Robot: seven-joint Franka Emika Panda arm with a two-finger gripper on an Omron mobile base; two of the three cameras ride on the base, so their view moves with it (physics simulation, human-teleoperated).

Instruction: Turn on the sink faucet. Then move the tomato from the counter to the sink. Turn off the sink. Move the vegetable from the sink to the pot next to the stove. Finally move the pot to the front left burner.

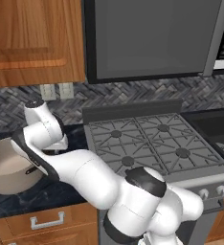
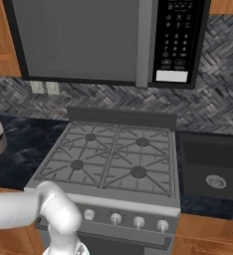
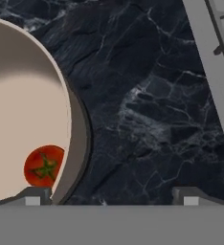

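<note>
Already the tomato [image 3: 44,166] lies inside the pot [image 3: 78,143], low against the inner wall nearest the rim, so by my reading the washing steps are done and what remains is carrying the pot to the front left burner [image 1: 128,161]. In the hand view the claw [image 3: 109,195] looks straight down with its two tips spread as wide as they go and nothing between them; one tip sits inside the rim by the tomato, the other over bare tabletop [image 3: 147,105], so the pot wall stands between them. That straddle looks like a set-up for pinching the rim, which would explain why the hand hangs over the pot's edge, not its middle.

Moving right, the dark marbled tabletop runs open between the pot and the stove [image 3: 214,62], whose pale grey edge crosses the upper right corner of the hand view. From the left base view the pot stands at the far left on the tabletop, beside the stove, with the arm bent over it. The grates show no other pan, so the route to the burner seems free; the raised grate edge is the one lip the pot's base must clear
</note>
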